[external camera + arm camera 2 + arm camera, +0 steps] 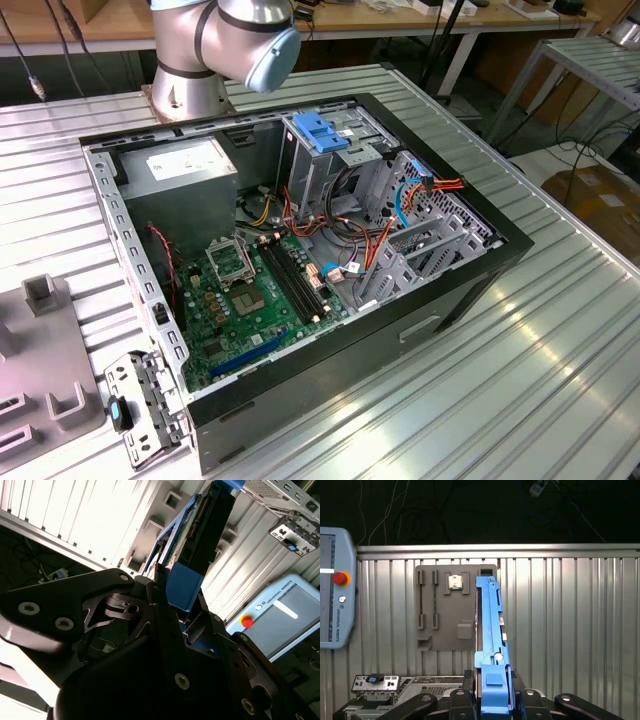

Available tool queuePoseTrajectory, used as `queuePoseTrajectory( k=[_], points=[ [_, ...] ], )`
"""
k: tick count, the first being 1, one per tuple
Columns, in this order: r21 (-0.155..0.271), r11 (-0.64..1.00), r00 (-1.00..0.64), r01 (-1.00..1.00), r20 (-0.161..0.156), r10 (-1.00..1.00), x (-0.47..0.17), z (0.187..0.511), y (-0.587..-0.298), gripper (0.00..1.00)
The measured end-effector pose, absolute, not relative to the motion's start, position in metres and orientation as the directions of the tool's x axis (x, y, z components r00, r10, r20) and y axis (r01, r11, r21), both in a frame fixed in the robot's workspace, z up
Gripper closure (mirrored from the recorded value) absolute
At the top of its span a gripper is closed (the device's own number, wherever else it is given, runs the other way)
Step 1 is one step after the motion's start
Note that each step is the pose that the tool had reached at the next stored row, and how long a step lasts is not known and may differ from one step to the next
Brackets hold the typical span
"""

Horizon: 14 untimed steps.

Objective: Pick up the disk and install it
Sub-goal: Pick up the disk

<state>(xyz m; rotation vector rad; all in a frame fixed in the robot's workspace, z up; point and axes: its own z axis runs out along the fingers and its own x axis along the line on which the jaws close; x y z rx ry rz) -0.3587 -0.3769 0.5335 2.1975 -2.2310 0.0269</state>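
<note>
Item: disk (490,625), a flat drive framed in bright blue, seen edge-on in both wrist views and reaching lengthwise out of the hand (493,684). Hand: closed on the disk's near end, one finger (470,682) on either side, the far end unsupported. Position: the disk appeared to hang clear of the ribbed metal tabletop (570,630), with a grey holder plate (445,625) lying flat beyond it; whether the tip quite cleared that plate could not be told. Destination: an open computer case (470,290) lay on its side on the tabletop, its drive cage (420,245) toward the exterior view's right, with orange and blue cables (440,185) draped close beside the cage. Handling note, as a judgement: because the grip sat at one end, the long overhang could lever the disk loose, so the carry called for slow, smooth motion, firm even pressure, the disk's long edges square to the cage, and the cables given room
</note>
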Motion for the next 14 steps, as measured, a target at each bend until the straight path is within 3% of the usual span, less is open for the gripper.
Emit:
queuePoseTrajectory(
  k=[14],
  points=[
    [0.0, 0.015, -0.015, -1.0, 0.019, -1.0, -0.304, 0.534, -0.377, 0.63]
  ],
)
